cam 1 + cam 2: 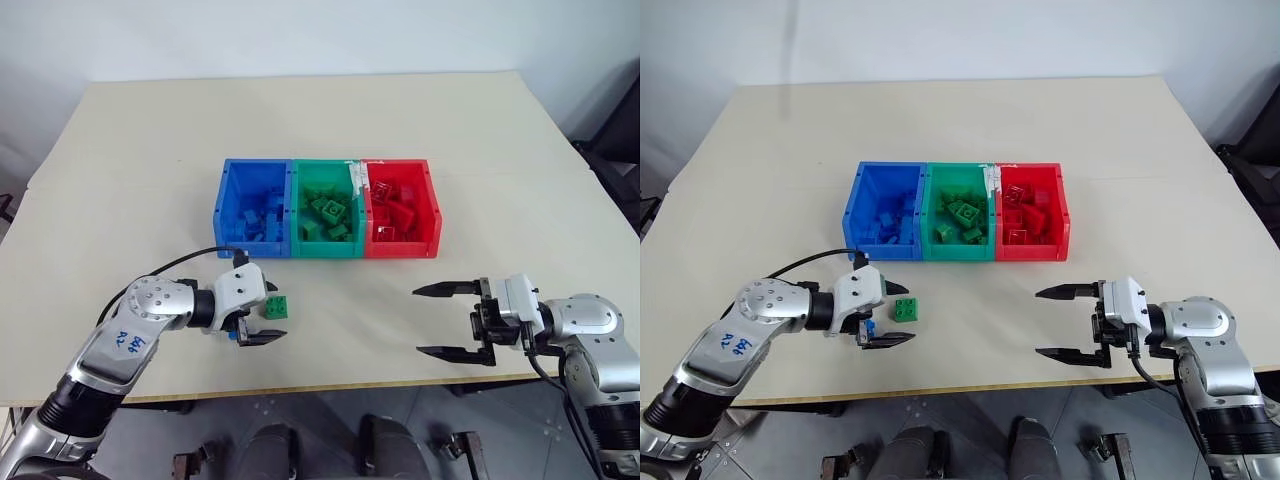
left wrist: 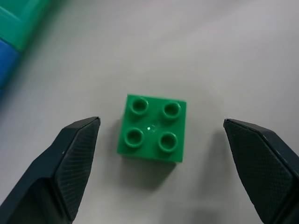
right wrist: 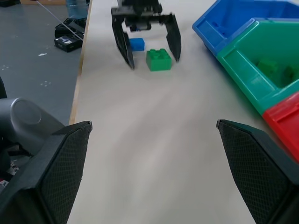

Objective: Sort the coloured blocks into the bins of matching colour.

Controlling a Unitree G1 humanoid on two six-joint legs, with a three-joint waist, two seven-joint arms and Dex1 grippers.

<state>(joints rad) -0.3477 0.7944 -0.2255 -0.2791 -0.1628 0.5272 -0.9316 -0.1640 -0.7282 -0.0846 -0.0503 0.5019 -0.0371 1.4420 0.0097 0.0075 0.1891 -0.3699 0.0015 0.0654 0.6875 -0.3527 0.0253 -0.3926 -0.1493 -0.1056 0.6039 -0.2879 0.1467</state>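
Square studded green brick (image 2: 152, 128) on table (image 1: 150, 150)

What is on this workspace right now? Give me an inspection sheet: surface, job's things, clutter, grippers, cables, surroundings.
Surface: beige table, bare apart from the items below.
Job's things: blue bin, green bin and red bin joined in a row, each holding bricks of its own colour. Green block and small blue block loose on the table near the front edge.
Clutter: nothing seen.
Grippers: left gripper open, fingers either side of the green block, not touching. Right gripper open, empty.
Cables: black cable looping over the left arm.
Surroundings: grey floor, white wall behind.
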